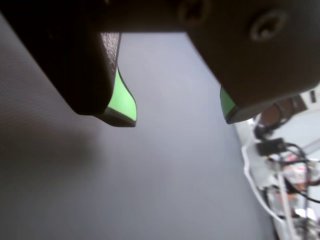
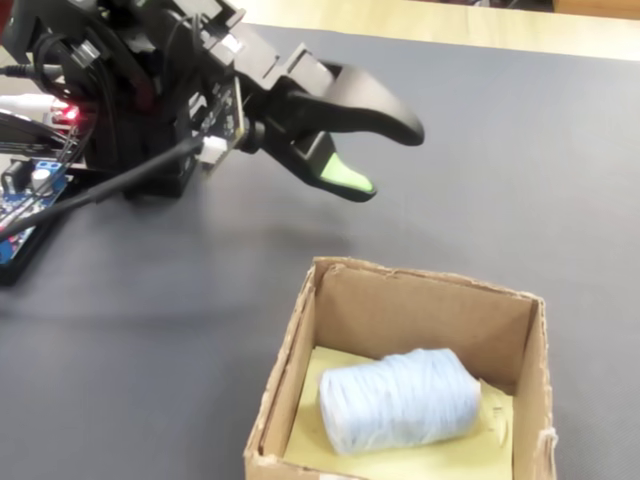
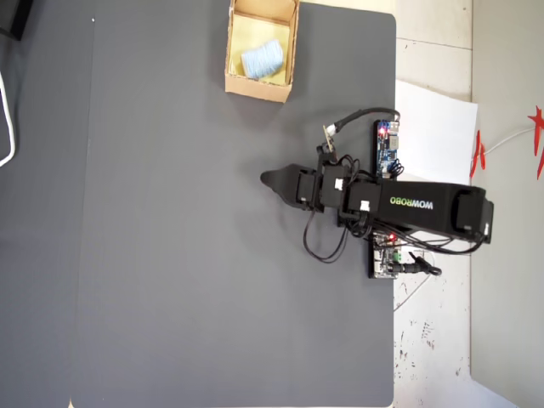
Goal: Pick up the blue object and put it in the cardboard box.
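The blue object point(image 2: 400, 400), a pale blue roll of wound fibre, lies on its side inside the cardboard box point(image 2: 420, 285), resting on the yellowish floor. In the overhead view the cardboard box point(image 3: 255, 87) stands at the top edge of the mat with the blue object point(image 3: 262, 59) in it. My gripper point(image 2: 390, 160) hangs open above the bare mat, away from the box, with nothing between its green-padded fingers. In the wrist view the gripper point(image 1: 178, 117) shows only grey mat between its jaws. From overhead the gripper point(image 3: 268, 180) points left, well below the box.
A dark grey mat point(image 3: 170, 255) covers the table. Circuit boards point(image 3: 387, 149) and cables point(image 3: 327, 246) sit by the arm's base at the mat's right edge. A white paper sheet point(image 3: 438, 127) lies beyond that edge. Wires point(image 1: 280, 165) show at the wrist view's right.
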{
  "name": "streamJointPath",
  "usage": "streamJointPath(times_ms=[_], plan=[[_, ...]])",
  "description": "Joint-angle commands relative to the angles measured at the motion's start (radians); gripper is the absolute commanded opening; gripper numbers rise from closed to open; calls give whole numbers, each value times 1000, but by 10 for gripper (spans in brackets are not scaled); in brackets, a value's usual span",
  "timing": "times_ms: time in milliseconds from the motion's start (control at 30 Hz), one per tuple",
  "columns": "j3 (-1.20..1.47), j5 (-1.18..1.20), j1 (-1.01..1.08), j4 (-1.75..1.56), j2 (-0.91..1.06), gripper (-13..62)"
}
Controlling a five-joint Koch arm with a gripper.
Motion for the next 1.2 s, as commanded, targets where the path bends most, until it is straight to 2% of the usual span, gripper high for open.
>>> streamJointPath(times_ms=[0,533,1167], plan=[[9,29,-23,-92,89,337],[69,38,-71,207,84,348],[69,38,-71,227,83,346]])
